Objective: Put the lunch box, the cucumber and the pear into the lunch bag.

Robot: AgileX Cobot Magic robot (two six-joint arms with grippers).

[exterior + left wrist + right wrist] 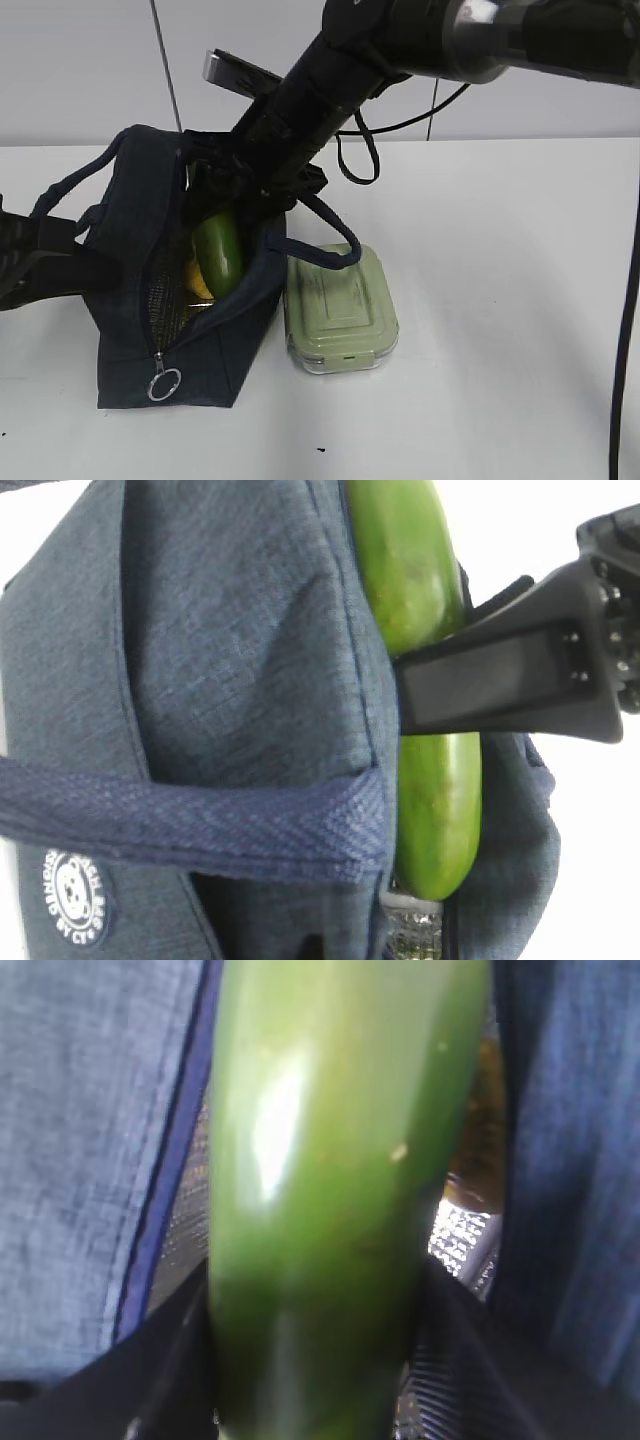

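Lunch bag: the dark navy lunch bag (pixel 130 290) stands on the left part of the white table (pixel 500 300), its top open; the zipper's silver ring pull (pixel 165 384) hangs at the near end.
Cucumber: the cucumber (pixel 220 255) is tilted in the bag's opening, its lower end inside, between the two fabric walls. In the left wrist view the cucumber (pixel 425 680) runs along the bag's edge.
Right gripper: the right gripper (pixel 250 195) reaches down from the upper right into the bag's mouth and pinches the cucumber's upper part; in the right wrist view its dark fingers (pixel 170 1360) press on both sides of the cucumber (pixel 340 1210).
Left gripper: the left gripper (pixel 50 262) is at the left edge, at the bag's left side, near a handle; its jaws are pressed together, and whether fabric is between them I cannot tell.
Pear: something yellow (pixel 198 280) shows low inside the bag, beside the cucumber; too hidden to be sure it is the pear.
Lunch box: the lunch box (pixel 340 308) with the pale green lid lies on the table just to the right of the bag, outside it.
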